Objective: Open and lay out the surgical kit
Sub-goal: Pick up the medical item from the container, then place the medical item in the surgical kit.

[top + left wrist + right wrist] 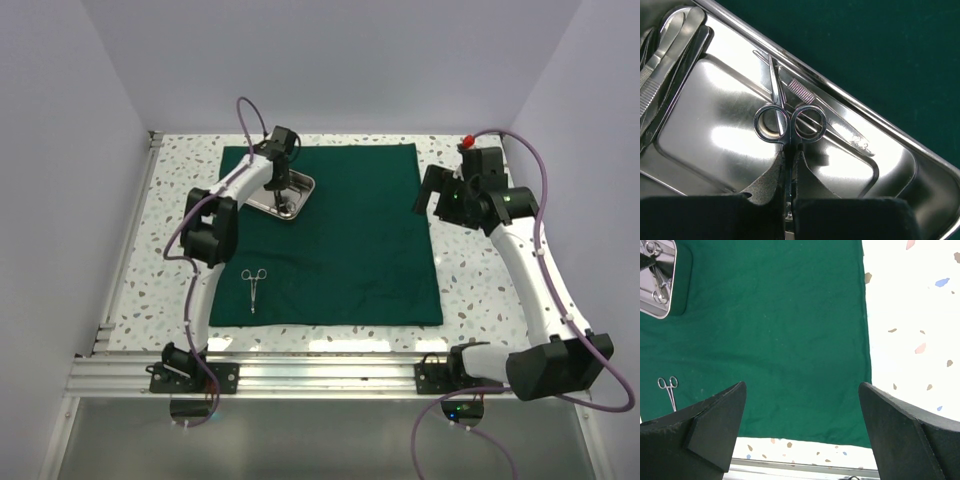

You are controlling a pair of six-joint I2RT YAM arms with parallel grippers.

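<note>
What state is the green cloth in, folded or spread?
Spread. The green cloth lies flat as one large square on the table, steel tray and forceps resting on it.

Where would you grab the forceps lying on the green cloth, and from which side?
Probably best to grip the forceps across the two thin shanks just below the finger rings, coming straight down. They lie flat on the cloth, rings away from the arms, so the jaws should close across the narrow width. The left gripper, shut on the scissors, is nearer.

Cloth (360,240) lies bare right of the tray (308,186); forceps (254,287) and left arm (215,225) crowd the cloth's left side.
</note>
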